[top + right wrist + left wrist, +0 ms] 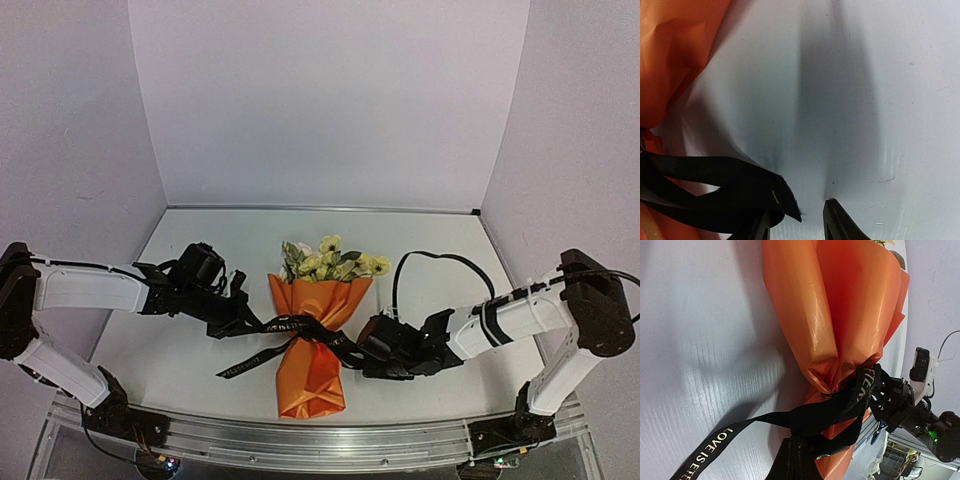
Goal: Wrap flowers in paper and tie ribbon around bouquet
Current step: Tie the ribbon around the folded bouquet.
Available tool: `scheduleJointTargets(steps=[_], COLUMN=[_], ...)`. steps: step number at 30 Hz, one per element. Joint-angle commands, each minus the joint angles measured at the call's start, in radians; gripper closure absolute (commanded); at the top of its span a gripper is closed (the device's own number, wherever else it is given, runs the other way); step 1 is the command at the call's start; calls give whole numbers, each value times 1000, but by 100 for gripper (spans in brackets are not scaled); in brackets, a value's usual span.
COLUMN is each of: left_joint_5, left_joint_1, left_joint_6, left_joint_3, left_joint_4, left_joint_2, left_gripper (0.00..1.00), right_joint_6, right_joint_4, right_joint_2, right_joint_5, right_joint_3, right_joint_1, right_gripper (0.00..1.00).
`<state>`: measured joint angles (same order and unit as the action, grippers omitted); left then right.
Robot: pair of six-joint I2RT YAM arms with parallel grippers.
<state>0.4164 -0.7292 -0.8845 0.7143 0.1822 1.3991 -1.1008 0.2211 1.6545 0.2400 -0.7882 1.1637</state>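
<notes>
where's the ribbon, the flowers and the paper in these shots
ribbon [710,448], left wrist view, on the lettered loose tail
flowers [331,244], top external view, on the yellow bloom at the top of the bunch
paper [312,385], top external view, on the orange flare below the tie

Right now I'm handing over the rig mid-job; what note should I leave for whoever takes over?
The left gripper is shut on the ribbon beside the bouquet.
The right gripper is open, with a ribbon end at its fingertips, not gripped.
The bouquet lies on the table, flowers pointing away from the bases.
Done: paper wrapped, ribbon around the waist.
To do: grip that end and pull tight; no finished bow shows.
</notes>
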Motion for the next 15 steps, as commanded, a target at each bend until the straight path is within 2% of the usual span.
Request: scheduleJointTargets(steps=[1,6,10,13,15], left_joint_5=[6,8,3,-1,-1], left_joint_1=[7,7,7,7,7], left_joint_6=[18,21,21,17,17], left_joint_3=[31,36,30,24,17], left_joint_4=[-30,-30,-29,-34,-38], left_joint_2=[-6,-5,-12,-20,-24], left_gripper=[100,100,100,100,100], right_joint_6=[-21,-22,-31,-38,-37], right_joint_4=[-15,-22,-22,-22,-21], right_joint_2=[21,27,52,59,48], right_joint_5=[5,15,-3,-8,-3], right_joint_3=[-45,-49,-65,-65,-55], right_joint_1=[7,7,7,7,7], right_gripper=[62,63,68,75,85])
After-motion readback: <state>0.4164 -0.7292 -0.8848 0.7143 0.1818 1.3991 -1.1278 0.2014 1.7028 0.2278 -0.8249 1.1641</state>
